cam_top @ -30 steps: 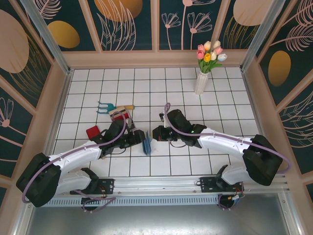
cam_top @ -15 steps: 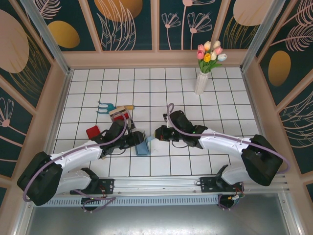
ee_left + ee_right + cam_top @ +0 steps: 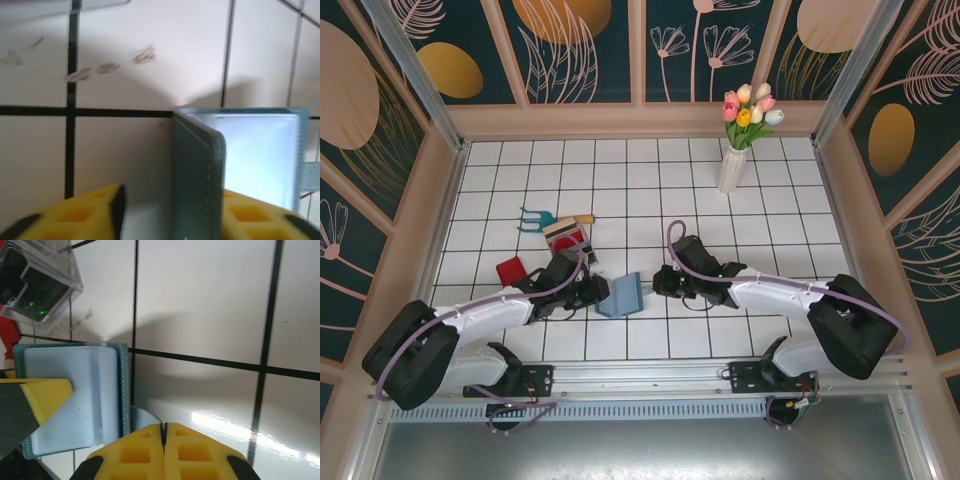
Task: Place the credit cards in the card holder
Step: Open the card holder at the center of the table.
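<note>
The teal card holder [image 3: 622, 297] lies partly unfolded on the white tiles between my two grippers. One flap stands upright [image 3: 195, 170] and the other lies flat, its clear inner slots [image 3: 260, 155] facing up. My left gripper [image 3: 172, 194] straddles the upright flap; the right pad touches it and a gap remains at the left pad. My right gripper [image 3: 163, 426] is shut on the holder's snap tab [image 3: 142, 416], which arches up to the fingertips. A red credit card [image 3: 509, 270] lies at the left. More credit cards [image 3: 567, 238] stand in a clear rack.
The clear slotted rack [image 3: 40, 285] stands just behind the left gripper. A teal hand fork [image 3: 535, 217] lies behind it. A white vase of tulips [image 3: 732, 165] stands at the back right. Wooden walls [image 3: 440, 200] enclose the tiled floor.
The card holder stood folded on edge between the grippers and has been spread open. My right gripper drew the tab to the right. My left jaws have narrowed around the flap.
</note>
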Motion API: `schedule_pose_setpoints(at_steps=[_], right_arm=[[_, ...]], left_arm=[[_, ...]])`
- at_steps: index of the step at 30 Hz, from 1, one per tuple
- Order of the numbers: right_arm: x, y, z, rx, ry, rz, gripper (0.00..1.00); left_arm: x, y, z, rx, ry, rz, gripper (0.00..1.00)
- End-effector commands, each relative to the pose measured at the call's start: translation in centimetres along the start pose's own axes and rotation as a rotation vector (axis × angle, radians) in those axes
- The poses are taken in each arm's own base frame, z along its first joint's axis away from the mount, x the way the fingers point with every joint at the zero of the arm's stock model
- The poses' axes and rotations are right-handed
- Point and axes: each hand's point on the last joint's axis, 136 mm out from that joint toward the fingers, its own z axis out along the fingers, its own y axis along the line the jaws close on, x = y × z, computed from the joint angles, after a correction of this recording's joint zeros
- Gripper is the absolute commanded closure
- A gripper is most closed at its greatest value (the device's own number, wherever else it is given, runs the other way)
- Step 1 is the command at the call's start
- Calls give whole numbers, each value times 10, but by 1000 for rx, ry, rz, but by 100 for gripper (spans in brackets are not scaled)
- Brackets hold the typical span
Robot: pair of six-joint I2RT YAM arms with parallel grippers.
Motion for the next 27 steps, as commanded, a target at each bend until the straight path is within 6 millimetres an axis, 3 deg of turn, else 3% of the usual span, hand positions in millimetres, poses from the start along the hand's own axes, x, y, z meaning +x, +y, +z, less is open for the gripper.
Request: schedule_pose_setpoints(at_steps=[1, 4, 7, 9, 13, 17, 20, 22, 24, 27], right_arm=[[10, -37, 2, 131, 10, 30, 97], [14, -50, 0, 176, 3, 33, 97], [14, -89, -3, 349, -27, 50, 96], [15, -89, -1, 359, -3, 30, 94], [-9, -46, -14, 269, -56, -29, 66], [-45, -2, -45, 185, -176, -40, 57], [-57, 39, -56, 55, -223, -82, 58], [-52, 64, -50, -73, -177, -84, 60], [-47, 78, -40, -141, -137, -61, 67], [-44, 87, -29, -138, -136, -56, 67]], left_arm=[[-3, 4, 4, -21, -16, -1, 73], [-5, 10, 3, -50, -28, -7, 89], [-5, 8, 2, -35, -31, 2, 96], [-5, -4, 1, 24, -26, 0, 100], [-14, -27, -5, 114, -53, -6, 100], [-17, -35, -7, 142, -58, -15, 100], [-15, -39, -4, 165, -44, -26, 100], [-14, -41, -2, 177, -37, -35, 100], [-15, -44, -1, 187, -39, -40, 100], [-14, -46, 1, 195, -36, -42, 100]])
